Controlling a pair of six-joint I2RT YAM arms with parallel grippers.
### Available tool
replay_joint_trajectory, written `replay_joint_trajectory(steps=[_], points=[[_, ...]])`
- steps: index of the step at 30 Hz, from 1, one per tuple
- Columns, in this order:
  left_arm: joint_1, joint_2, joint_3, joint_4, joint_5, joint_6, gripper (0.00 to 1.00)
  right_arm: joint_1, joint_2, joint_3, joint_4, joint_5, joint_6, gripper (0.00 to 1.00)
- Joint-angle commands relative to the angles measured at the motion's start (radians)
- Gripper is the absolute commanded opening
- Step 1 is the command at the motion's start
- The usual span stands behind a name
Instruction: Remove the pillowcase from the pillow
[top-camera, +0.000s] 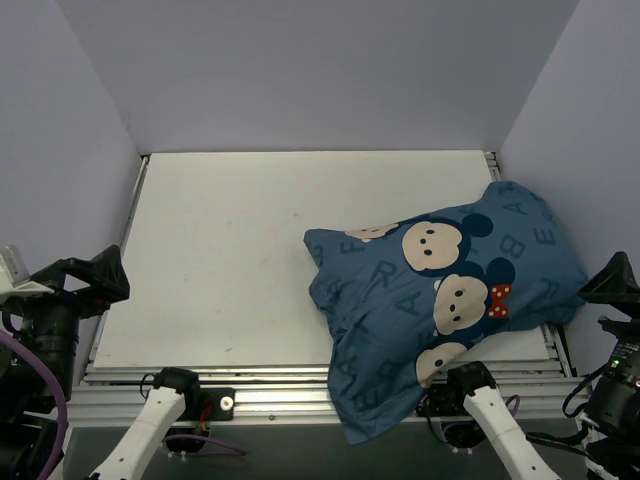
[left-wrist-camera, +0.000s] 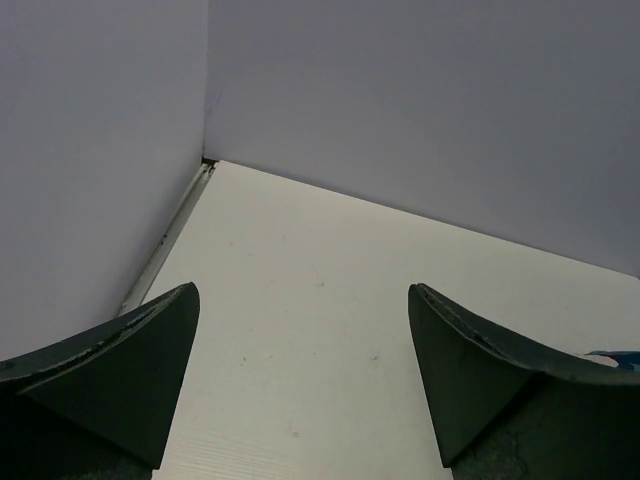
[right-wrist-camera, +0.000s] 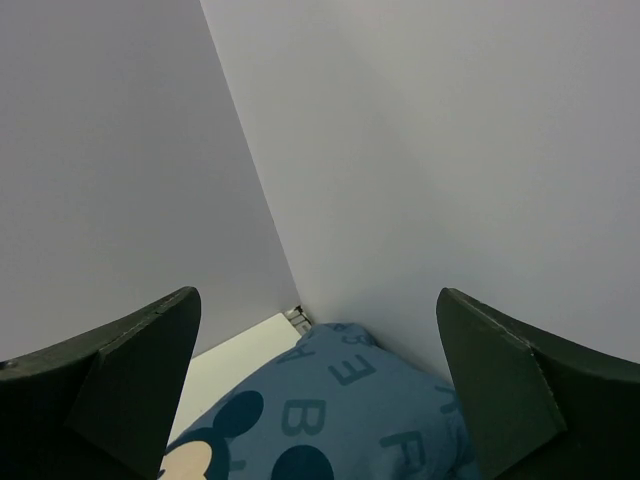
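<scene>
Blue pillowcase (top-camera: 440, 300) hides pillow entirely | left pincer (left-wrist-camera: 300, 300) spread, right pincer (right-wrist-camera: 318, 300) spread, both empty | advice: pinch limp near-edge cloth, likely the opening

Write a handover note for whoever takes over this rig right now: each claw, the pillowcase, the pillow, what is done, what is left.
Left claw: open, empty, facing the bare left side of the table.
Right claw: open, empty, pointing over the pillowcase, not touching it.
The pillowcase lies stuffed full on the right half of the table against the right wall, its near end hanging over the near edge.
The pillow: none of it shows; it appears to be fully inside.
Done: nothing yet.
Left: grip the pillowcase and pull it off the pillow.
</scene>
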Motion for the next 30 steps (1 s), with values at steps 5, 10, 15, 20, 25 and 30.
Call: replay_joint_trajectory(steps=[5,10,15,20,25,30], points=[[-0.006,0.021,-0.071,0.029,0.164,-0.052,0.94,0.009,0.001,-0.059,0.054,-0.049,0.032,1.00],[-0.006,0.095,-0.174,0.049,0.319,-0.108,0.94,0.010,0.026,-0.108,0.008,-0.110,0.126,1.00],[-0.007,0.224,-0.314,0.154,0.529,-0.219,0.94,0.010,0.061,-0.180,-0.016,-0.231,0.257,1.00],[-0.027,0.424,-0.498,0.354,0.805,-0.347,0.94,0.012,0.102,-0.283,-0.016,-0.391,0.382,1.00],[-0.192,0.575,-0.607,0.676,0.787,-0.513,0.94,0.010,0.155,-0.347,-0.006,-0.524,0.442,1.00],[-0.323,0.785,-0.598,0.918,0.710,-0.610,0.94,0.010,0.181,-0.393,0.005,-0.598,0.456,1.00]])
